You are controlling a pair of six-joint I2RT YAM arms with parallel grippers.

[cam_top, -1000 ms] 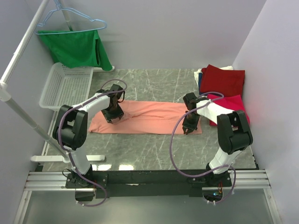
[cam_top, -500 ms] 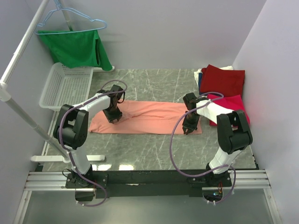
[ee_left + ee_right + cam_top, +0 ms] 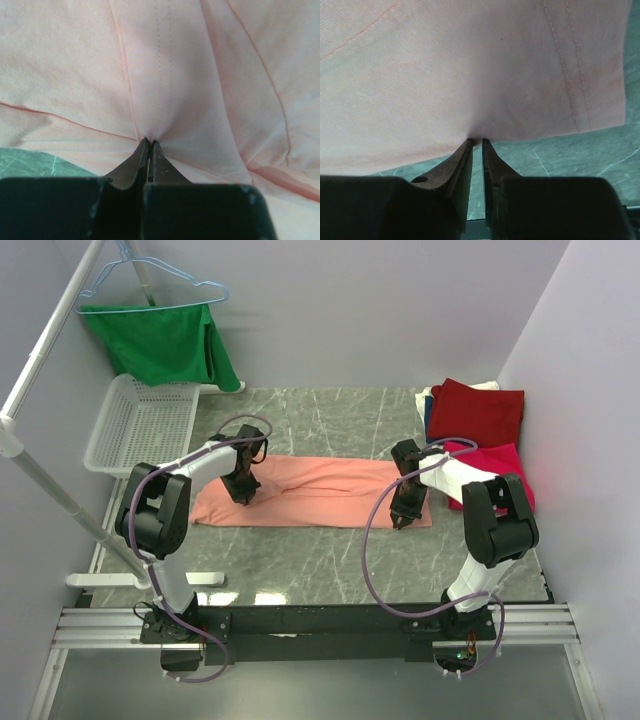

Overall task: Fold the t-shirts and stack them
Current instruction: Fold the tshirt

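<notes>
A salmon-pink t-shirt (image 3: 320, 490) lies folded into a long band across the middle of the table. My left gripper (image 3: 243, 495) is down on its left part. In the left wrist view, that gripper (image 3: 149, 141) is shut, with a pucker of the pink cloth (image 3: 165, 75) pinched at its tips. My right gripper (image 3: 402, 520) is at the band's near right edge. The right wrist view shows its jaws (image 3: 476, 141) nearly together, nipping the edge of the cloth (image 3: 470, 65). A dark red t-shirt (image 3: 475, 410) and a crimson-pink one (image 3: 495, 465) lie folded at the right.
A green garment (image 3: 165, 340) hangs on a light-blue hanger (image 3: 150, 280) at the back left, above a white mesh basket (image 3: 140, 425). A white rail (image 3: 45, 350) runs along the left side. Walls stand close at the back and right. White and blue cloth (image 3: 428, 402) peeks from under the dark red shirt.
My left gripper's jaws have closed onto the salmon cloth, and it has shifted slightly. The right arm and the shirt have stayed put.
</notes>
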